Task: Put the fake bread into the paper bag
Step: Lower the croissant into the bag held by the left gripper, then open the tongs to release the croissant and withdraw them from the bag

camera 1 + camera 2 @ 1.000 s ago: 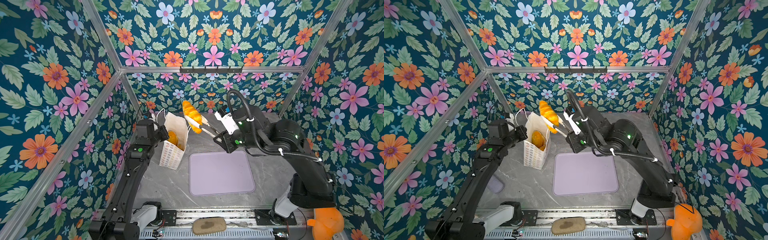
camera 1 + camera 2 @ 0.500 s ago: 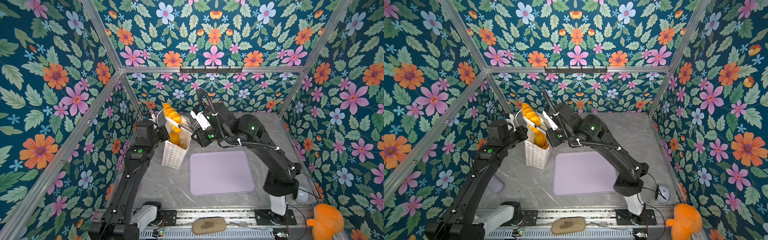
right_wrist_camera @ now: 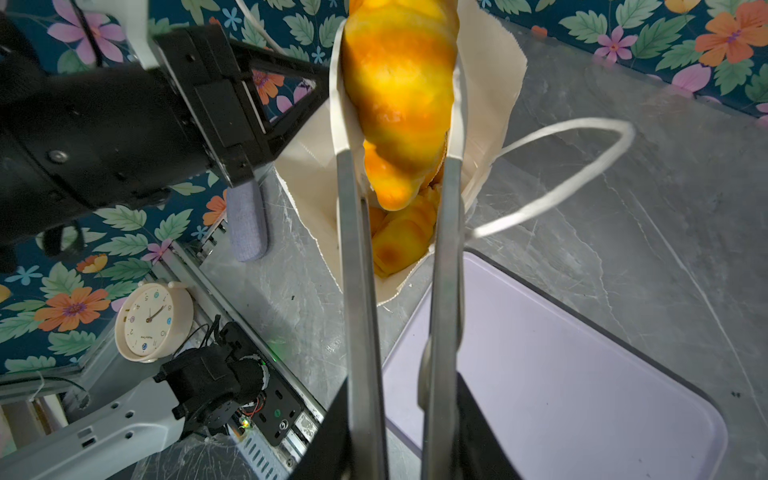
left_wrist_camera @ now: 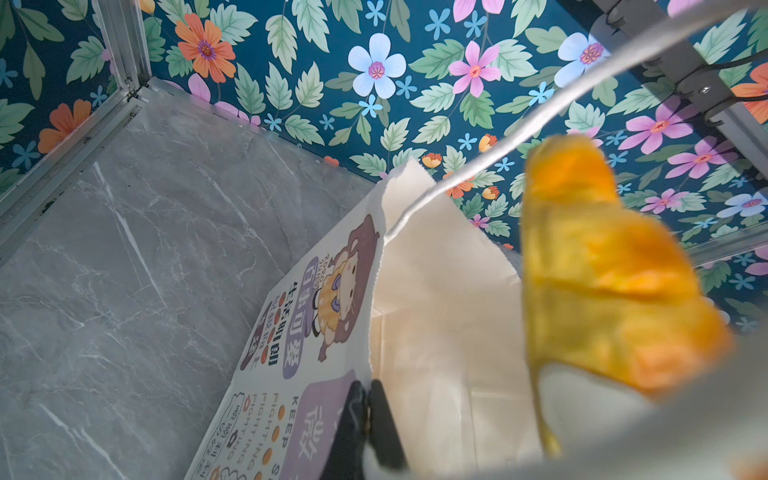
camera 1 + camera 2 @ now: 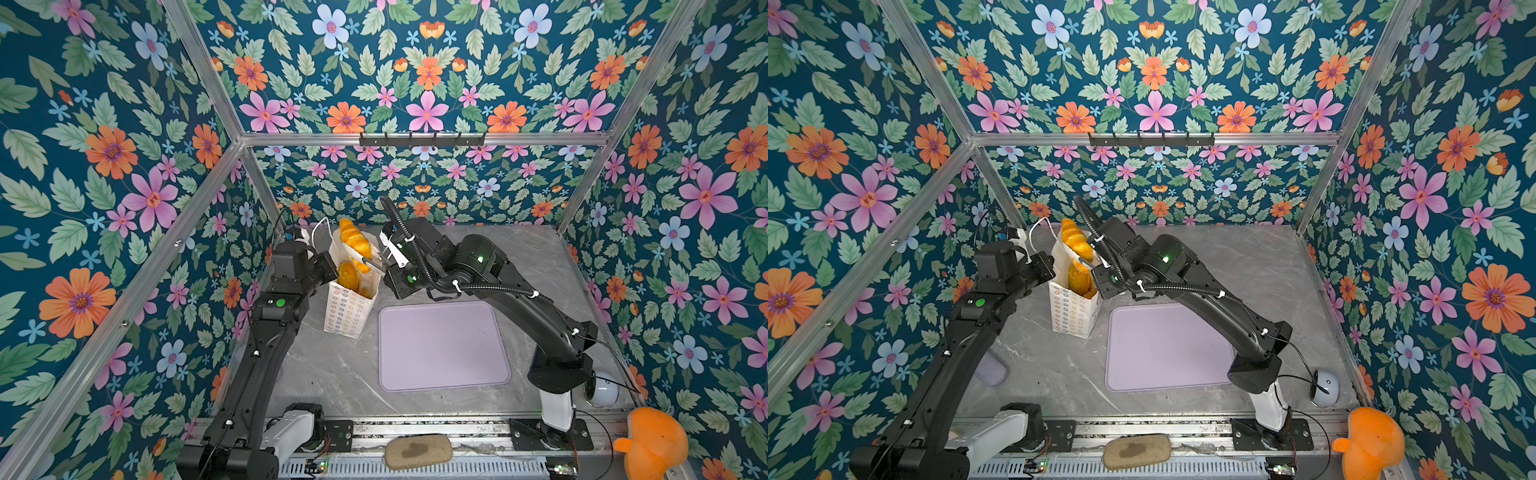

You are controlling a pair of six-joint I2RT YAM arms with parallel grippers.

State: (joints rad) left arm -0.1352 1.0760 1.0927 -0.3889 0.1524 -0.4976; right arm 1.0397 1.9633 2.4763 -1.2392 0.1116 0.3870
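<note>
One paper bag (image 4: 436,291), "KEEP FIGHTING" lettering (image 4: 248,432), fake bread (image 4: 602,270) at mouth

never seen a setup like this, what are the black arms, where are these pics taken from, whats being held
Two robot arms stand at a grey marble-look table. Two pictures look down from overhead; the other two come from cameras on each arm's wrist. The left gripper pinches the wall of a white paper bag. The right gripper holds a golden toy pastry at the bag's mouth. More toy bread lies inside. A lilac mat lies beside the bag.
</note>
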